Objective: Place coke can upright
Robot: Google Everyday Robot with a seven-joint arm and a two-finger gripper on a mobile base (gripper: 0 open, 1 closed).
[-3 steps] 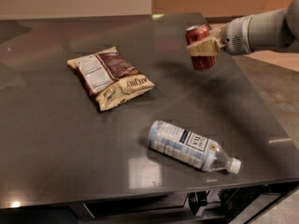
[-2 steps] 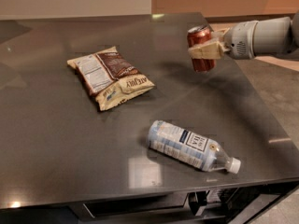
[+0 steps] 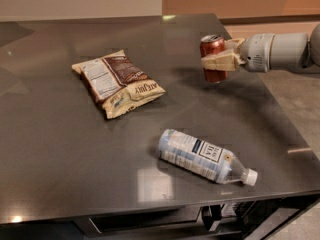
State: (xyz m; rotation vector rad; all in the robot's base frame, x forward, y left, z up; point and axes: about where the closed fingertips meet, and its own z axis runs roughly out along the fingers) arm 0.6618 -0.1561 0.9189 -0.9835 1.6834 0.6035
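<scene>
The coke can (image 3: pixel 212 48) is red with a silver top and stands upright at the far right of the dark table (image 3: pixel 60 149). My gripper (image 3: pixel 218 60) reaches in from the right on a grey arm (image 3: pixel 277 52). Its cream fingers (image 3: pixel 216 61) wrap around the can's middle, shut on it. The can's base is at or just above the tabletop; I cannot tell if it touches.
A brown and cream snack bag (image 3: pixel 117 82) lies flat left of centre. A clear plastic bottle (image 3: pixel 204 155) with a white cap lies on its side near the front edge. The table's right edge runs close beside the arm.
The gripper and the can have shifted slightly down in the view. The can stays upright in the fingers. The bag and the bottle have not moved.
</scene>
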